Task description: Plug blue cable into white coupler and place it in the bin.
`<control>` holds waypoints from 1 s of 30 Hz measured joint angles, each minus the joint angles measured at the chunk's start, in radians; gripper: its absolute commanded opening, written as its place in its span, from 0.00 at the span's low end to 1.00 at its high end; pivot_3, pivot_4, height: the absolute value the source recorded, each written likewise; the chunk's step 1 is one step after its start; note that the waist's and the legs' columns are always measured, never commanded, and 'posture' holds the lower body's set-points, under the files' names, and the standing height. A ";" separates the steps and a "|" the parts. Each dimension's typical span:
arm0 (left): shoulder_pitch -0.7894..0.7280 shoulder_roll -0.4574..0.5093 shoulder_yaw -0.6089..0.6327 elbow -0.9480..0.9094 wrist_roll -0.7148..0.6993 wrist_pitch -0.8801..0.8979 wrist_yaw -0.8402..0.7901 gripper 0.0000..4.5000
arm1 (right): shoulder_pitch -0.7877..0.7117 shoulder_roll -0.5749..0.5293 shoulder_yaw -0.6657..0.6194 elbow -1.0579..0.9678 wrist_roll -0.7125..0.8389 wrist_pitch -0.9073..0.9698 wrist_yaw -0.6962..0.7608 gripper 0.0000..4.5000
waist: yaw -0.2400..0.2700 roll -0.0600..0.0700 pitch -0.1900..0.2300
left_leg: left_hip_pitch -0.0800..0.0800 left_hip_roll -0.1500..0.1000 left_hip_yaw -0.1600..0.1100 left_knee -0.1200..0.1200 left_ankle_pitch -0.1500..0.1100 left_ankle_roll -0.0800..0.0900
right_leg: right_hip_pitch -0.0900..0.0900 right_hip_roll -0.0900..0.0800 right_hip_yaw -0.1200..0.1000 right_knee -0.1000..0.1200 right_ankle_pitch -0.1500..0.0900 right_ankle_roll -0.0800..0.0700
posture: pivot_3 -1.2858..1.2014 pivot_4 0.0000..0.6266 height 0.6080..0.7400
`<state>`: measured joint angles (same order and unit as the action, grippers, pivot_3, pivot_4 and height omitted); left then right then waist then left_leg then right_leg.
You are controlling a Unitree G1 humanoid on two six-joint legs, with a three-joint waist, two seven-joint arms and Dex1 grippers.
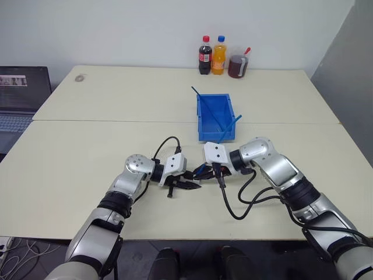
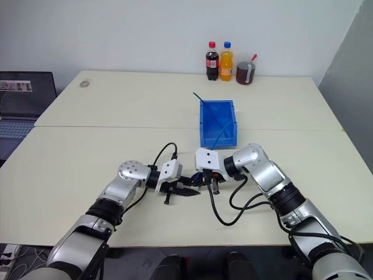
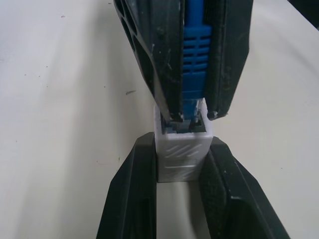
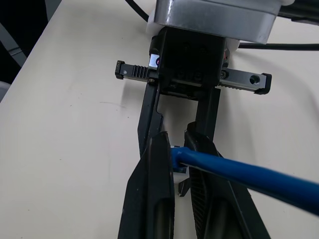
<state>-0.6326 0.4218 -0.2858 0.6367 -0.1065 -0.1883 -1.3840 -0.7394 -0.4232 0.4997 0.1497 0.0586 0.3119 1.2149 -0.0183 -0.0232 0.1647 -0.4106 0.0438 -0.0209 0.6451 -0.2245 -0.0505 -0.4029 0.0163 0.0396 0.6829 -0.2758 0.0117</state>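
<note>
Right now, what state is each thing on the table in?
Coupler: gripped by left gripper, opening facing the plug.
Cable: plug end gripped by right gripper, tip at the coupler's mouth; whether it is seated, cannot tell.
Bin: upright, another cable in it.
Bottles: upright, capped.

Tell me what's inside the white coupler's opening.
The blue cable's plug end sits in the white coupler's opening, gripped by the right gripper; the left gripper clamps the coupler. How deep the plug sits is hidden.
</note>
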 measured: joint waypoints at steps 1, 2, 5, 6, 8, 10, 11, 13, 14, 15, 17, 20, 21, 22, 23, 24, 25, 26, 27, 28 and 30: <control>0.002 0.001 0.000 -0.003 0.000 0.004 0.004 0.33 | 0.006 0.008 -0.010 0.004 0.002 0.004 -0.010 0.03 | 0.000 0.000 0.000 | 0.001 0.000 0.000 0.000 0.000 0.000 | 0.001 0.000 0.000 0.000 -0.001 0.002 | 0.52 0.24 1.00; 0.008 0.002 0.004 -0.009 -0.001 0.007 0.011 0.35 | 0.011 0.021 -0.028 0.009 0.007 0.017 -0.023 0.03 | -0.001 0.000 0.000 | 0.002 0.000 0.000 0.000 0.000 0.000 | 0.001 0.000 0.001 0.001 -0.002 0.003 | 0.52 0.24 1.00; 0.036 0.016 0.018 -0.073 -0.016 0.066 0.020 0.50 | 0.020 0.061 -0.083 0.020 0.050 0.107 -0.064 0.03 | -0.010 0.000 0.000 | 0.002 0.001 0.000 0.000 0.000 0.000 | 0.000 0.001 0.001 0.004 -0.001 0.002 | 0.52 0.24 1.00; 0.045 0.028 0.028 -0.108 -0.034 0.102 0.021 0.55 | 0.030 0.067 -0.109 0.020 0.074 0.148 -0.078 0.03 | -0.012 0.000 0.000 | 0.001 0.001 0.001 0.000 0.000 0.000 | -0.002 0.001 0.001 0.005 -0.002 0.002 | 0.52 0.24 1.00; 0.080 0.061 0.064 -0.209 -0.077 0.182 0.030 0.64 | 0.049 0.072 -0.157 0.003 0.115 0.237 -0.109 0.03 | -0.015 0.000 0.001 | 0.001 0.002 0.000 0.000 0.000 0.000 | -0.002 0.001 0.002 0.007 -0.002 0.000 | 0.52 0.24 1.00; 0.119 0.097 0.120 -0.341 -0.125 0.265 0.066 0.72 | 0.064 0.055 -0.219 -0.031 0.163 0.347 -0.141 0.03 | -0.016 0.001 0.003 | 0.001 0.002 0.000 -0.001 0.000 0.000 | -0.003 0.001 0.002 0.008 -0.002 -0.001 | 0.52 0.24 1.00; 0.149 0.115 0.165 -0.429 -0.153 0.316 0.107 0.77 | 0.066 0.038 -0.270 -0.062 0.203 0.429 -0.160 0.03 | -0.016 0.001 0.004 | 0.001 0.002 0.000 -0.001 0.000 0.000 | -0.004 0.000 0.002 0.008 -0.002 -0.002 | 0.52 0.24 1.00; 0.174 0.133 0.218 -0.521 -0.186 0.375 0.158 0.86 | 0.059 0.023 -0.347 -0.102 0.257 0.526 -0.187 0.03 | -0.014 0.001 0.004 | 0.001 0.002 -0.001 -0.001 0.000 0.000 | -0.003 0.000 0.001 0.007 -0.002 -0.001 | 0.52 0.24 1.00; 0.203 0.136 0.256 -0.599 -0.210 0.423 0.205 0.90 | 0.046 0.033 -0.404 -0.117 0.306 0.605 -0.212 0.03 | -0.017 0.001 0.004 | 0.001 0.003 -0.001 -0.002 0.000 0.000 | -0.003 0.001 0.002 0.007 -0.003 -0.001 | 0.52 0.24 1.00; 0.219 0.138 0.274 -0.648 -0.225 0.455 0.236 0.94 | 0.029 0.036 -0.438 -0.118 0.331 0.654 -0.231 0.03 | -0.017 0.001 0.004 | 0.001 0.002 -0.001 -0.001 0.000 0.000 | -0.003 0.001 0.002 0.007 -0.003 0.000 | 0.52 0.24 1.00; 0.256 0.133 0.309 -0.747 -0.256 0.525 0.307 1.00 | -0.038 0.058 -0.498 -0.076 0.378 0.737 -0.275 0.03 | -0.021 0.002 0.005 | 0.001 0.002 -0.001 -0.002 0.000 0.000 | -0.003 0.001 0.002 0.008 -0.003 0.000 | 0.52 0.24 1.00; 0.272 0.093 0.344 -0.877 -0.295 0.618 0.438 1.00 | -0.235 0.085 -0.572 0.135 0.395 0.759 -0.350 0.03 | -0.024 0.002 0.009 | 0.002 0.001 0.000 -0.002 0.000 0.000 | -0.004 0.001 0.002 0.008 -0.003 0.000 | 0.52 0.24 1.00; 0.273 0.082 0.345 -0.910 -0.309 0.632 0.464 1.00 | -0.279 0.086 -0.591 0.177 0.393 0.744 -0.368 0.03 | -0.023 0.001 0.009 | 0.002 0.002 0.000 -0.002 0.000 0.000 | -0.003 0.001 0.002 0.007 -0.003 0.000 | 0.52 0.24 1.00; 0.280 0.065 0.366 -0.939 -0.321 0.664 0.518 1.00 | -0.380 0.104 -0.597 0.339 0.377 0.680 -0.394 0.03 | -0.027 0.001 0.010 | 0.003 0.002 0.001 -0.001 0.000 0.000 | -0.003 0.002 0.003 0.008 -0.003 0.000 | 0.52 0.24 1.00; 0.273 0.040 0.371 -0.964 -0.328 0.686 0.567 1.00 | -0.466 0.105 -0.601 0.480 0.343 0.611 -0.432 0.03 | -0.027 0.001 0.010 | 0.003 0.001 0.002 -0.003 0.000 0.000 | -0.003 0.001 0.003 0.007 -0.003 0.000 | 0.52 0.24 1.00; 0.277 0.023 0.380 -0.982 -0.338 0.700 0.610 1.00 | -0.533 0.117 -0.610 0.613 0.314 0.522 -0.477 0.03 | -0.029 0.000 0.010 | 0.003 0.002 0.002 -0.003 0.000 0.000 | -0.003 0.001 0.003 0.006 -0.003 0.000 | 0.52 0.24 1.00; 0.277 0.011 0.384 -0.987 -0.343 0.707 0.635 1.00 | -0.567 0.121 -0.617 0.691 0.297 0.468 -0.507 0.03 | -0.029 0.000 0.010 | 0.002 0.002 0.003 -0.004 0.000 0.000 | -0.003 0.001 0.004 0.005 -0.001 -0.004 | 0.52 0.24 1.00; 0.292 0.008 0.389 -0.994 -0.344 0.709 0.659 1.00 | -0.600 0.133 -0.623 0.790 0.275 0.398 -0.542 0.03 | -0.029 0.000 0.010 | 0.002 0.002 0.003 -0.004 0.000 0.000 | -0.003 0.001 0.004 0.003 0.000 -0.004 | 0.52 0.24 1.00; 0.310 0.007 0.391 -1.001 -0.344 0.710 0.675 1.00 | -0.620 0.141 -0.624 0.864 0.258 0.353 -0.567 0.11 | -0.030 0.000 0.010 | 0.002 0.002 0.004 -0.005 0.000 0.000 | -0.003 0.001 0.005 0.002 0.000 -0.004 | 0.52 0.24 1.00; 0.333 0.006 0.391 -1.010 -0.344 0.713 0.690 1.00 | -0.632 0.147 -0.624 0.937 0.236 0.303 -0.587 0.15 | -0.031 0.000 0.010 | 0.001 0.002 0.005 -0.006 0.000 0.000 | -0.003 0.000 0.005 0.000 0.000 -0.004 | 0.52 0.24 1.00; 0.365 0.005 0.391 -1.021 -0.344 0.719 0.709 1.00 | -0.638 0.156 -0.625 1.029 0.216 0.252 -0.601 0.26 | -0.030 0.000 0.010 | -0.006 0.002 0.005 -0.006 0.000 0.000 | -0.008 -0.001 0.006 -0.001 0.000 -0.004 | 0.52 0.24 1.00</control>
<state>-0.2677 0.4270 0.1050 -0.3844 -0.4502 0.5305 -0.6748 -1.3776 -0.2674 -0.1251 1.1785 0.2745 0.5639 0.6140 -0.0486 -0.0234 0.1746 -0.4163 0.0454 -0.0161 0.6395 -0.2246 -0.0504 -0.4105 0.0152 0.0452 0.6818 -0.2758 0.0075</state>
